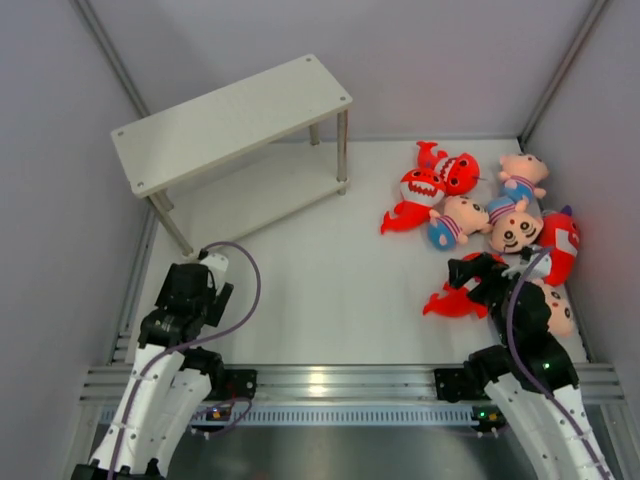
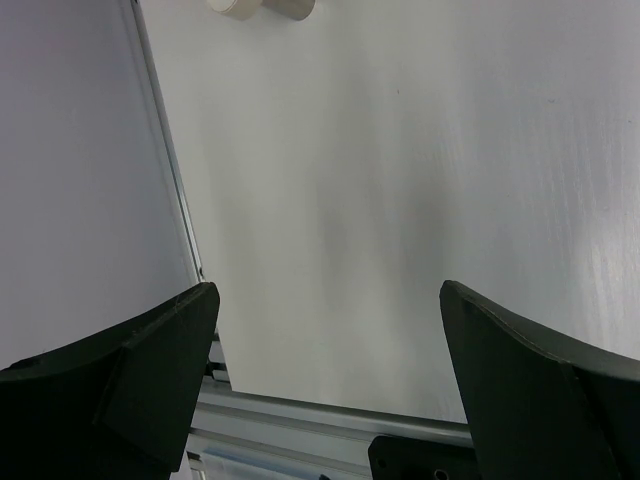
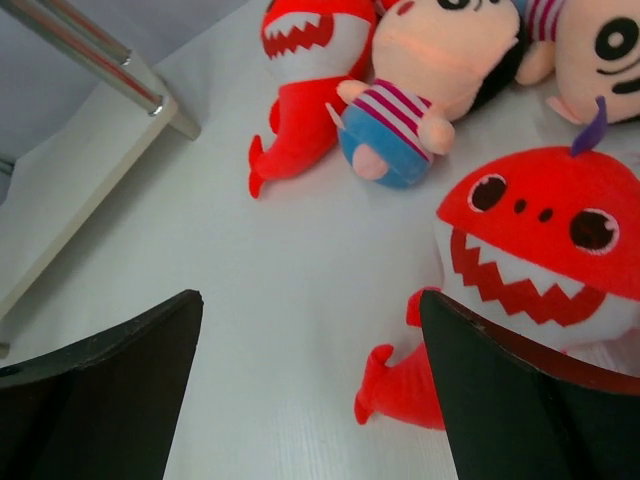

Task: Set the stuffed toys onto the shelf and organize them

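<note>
The white two-tier shelf (image 1: pixel 230 115) stands at the far left with nothing on it. The stuffed toys lie in a heap at the right: red sharks (image 1: pixel 440 180) and peach boy dolls (image 1: pixel 515 225). My right gripper (image 1: pixel 470 272) is open over the heap's near-left edge. In the right wrist view its jaws (image 3: pixel 310 300) stand wide, and a red shark (image 3: pixel 540 235) lies by the right finger (image 3: pixel 520 400), its tail just inside it. Another shark (image 3: pixel 300 60) and a boy doll (image 3: pixel 420 70) lie beyond. My left gripper (image 1: pixel 205 265), also seen in the left wrist view (image 2: pixel 328 290), is open and empty.
Grey walls close in the table on the left, right and back. An aluminium rail (image 1: pixel 330 380) runs along the near edge. A shelf leg (image 3: pixel 90 55) and the lower board (image 3: pixel 60 200) show in the right wrist view, and a cream shelf foot (image 2: pixel 260 5) in the left wrist view.
</note>
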Robot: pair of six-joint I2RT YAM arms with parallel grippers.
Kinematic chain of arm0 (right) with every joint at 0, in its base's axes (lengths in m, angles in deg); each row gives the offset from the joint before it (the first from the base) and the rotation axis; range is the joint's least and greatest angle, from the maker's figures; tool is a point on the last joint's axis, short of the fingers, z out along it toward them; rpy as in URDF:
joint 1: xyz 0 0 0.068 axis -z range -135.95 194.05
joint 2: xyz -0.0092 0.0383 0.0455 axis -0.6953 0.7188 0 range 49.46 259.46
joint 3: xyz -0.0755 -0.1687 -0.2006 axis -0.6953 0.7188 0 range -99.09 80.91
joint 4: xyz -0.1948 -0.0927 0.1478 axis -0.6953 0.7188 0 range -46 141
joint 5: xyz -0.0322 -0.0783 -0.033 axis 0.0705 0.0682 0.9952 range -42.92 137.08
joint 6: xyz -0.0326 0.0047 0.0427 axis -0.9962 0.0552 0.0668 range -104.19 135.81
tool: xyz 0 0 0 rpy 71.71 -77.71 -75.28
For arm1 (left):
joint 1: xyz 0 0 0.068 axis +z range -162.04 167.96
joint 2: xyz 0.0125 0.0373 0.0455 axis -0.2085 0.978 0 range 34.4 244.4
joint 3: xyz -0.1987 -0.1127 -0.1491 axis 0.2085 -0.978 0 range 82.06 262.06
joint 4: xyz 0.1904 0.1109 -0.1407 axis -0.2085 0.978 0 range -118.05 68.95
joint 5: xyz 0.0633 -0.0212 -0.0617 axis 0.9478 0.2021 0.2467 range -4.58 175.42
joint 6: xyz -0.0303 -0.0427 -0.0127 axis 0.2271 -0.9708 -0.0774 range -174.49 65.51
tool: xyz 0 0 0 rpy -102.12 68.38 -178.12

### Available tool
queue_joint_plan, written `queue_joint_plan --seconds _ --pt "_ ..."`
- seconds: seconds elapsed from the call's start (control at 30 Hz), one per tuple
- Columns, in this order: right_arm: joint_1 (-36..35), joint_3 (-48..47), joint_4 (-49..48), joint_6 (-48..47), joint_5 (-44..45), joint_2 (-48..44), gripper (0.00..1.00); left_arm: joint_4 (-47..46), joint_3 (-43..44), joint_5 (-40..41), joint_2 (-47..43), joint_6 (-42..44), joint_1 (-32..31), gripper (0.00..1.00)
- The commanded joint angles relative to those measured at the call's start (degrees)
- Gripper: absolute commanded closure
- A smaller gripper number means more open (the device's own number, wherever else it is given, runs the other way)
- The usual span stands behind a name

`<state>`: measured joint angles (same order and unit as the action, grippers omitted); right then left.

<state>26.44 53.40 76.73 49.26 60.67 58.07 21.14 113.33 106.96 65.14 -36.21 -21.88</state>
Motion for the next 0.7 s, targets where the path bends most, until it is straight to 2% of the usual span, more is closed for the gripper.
queue_joint_plan --seconds 0.0,0.07,0.17,0.3,0.4,0.53,0.67 --pt "-0.24 -6.4 4.18 7.3 6.53 6.31 0.1 -2.52 -0.15 0.18 0.28 -0.36 0.18 0.02" --pt "-0.24 -8.43 5.32 9.69 8.29 10.8 0.12 -2.52 -0.15 -0.62 0.98 0.26 0.18 0.02" --pt "-0.24 -12.03 0.42 11.02 5.33 26.14 0.14 -2.52 0.37 -2.73 3.79 1.23 0.27 0.02" --pt "-0.24 -18.34 -4.77 13.39 1.89 45.33 0.15 -3.31 1.6 0.07 5.99 -0.44 0.18 0.02" --pt "-1.9 -22.57 -8.46 16.11 5.04 56.56 0.15 -3.49 2.04 1.4 6.26 -1.14 0.18 0.02" --pt "-6.37 -26.01 -12.59 19.45 10.66 65.91 0.15 -4.01 2.22 1.49 6.26 -1.23 0.18 0.02" --pt "-9.2 -31.45 -14.1 20.6 12.5 75.05 0.14 -4.36 2.22 0.79 7.57 -0.88 0.18 0.02"
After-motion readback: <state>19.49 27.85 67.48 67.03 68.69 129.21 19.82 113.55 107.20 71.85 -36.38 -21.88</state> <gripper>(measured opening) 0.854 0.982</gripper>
